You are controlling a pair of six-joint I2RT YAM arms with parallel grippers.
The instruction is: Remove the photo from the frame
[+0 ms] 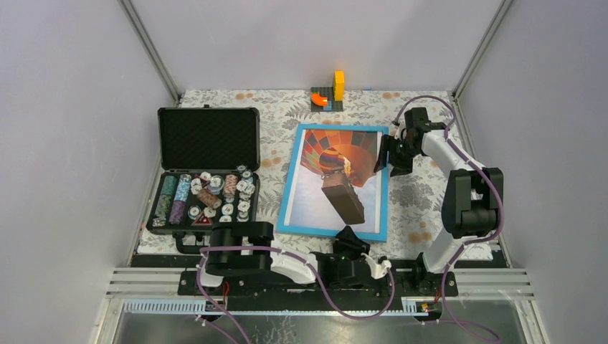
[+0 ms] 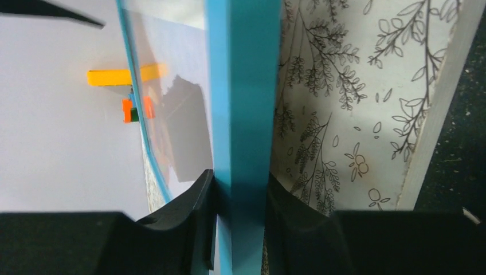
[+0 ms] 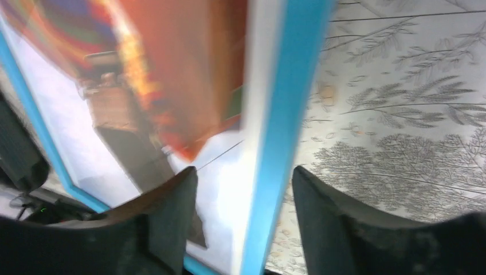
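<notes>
Blue-bordered frame (image 1: 315, 231) with photo (image 1: 323, 193) lies face-up mid-table in the top view, long axis near-to-far, basket toward the near edge; black case (image 1: 208, 136) at left, toy bricks (image 1: 328, 93) at the far edge. Left wrist: left gripper (image 2: 240, 212) clamped on the frame's near border. Right wrist: right gripper (image 3: 243, 212), jaws apart, astride the right border.

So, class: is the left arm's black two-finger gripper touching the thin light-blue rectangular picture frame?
Touching. In the left wrist view the left gripper has both fingers pressed against the frame border, no gap.
</notes>
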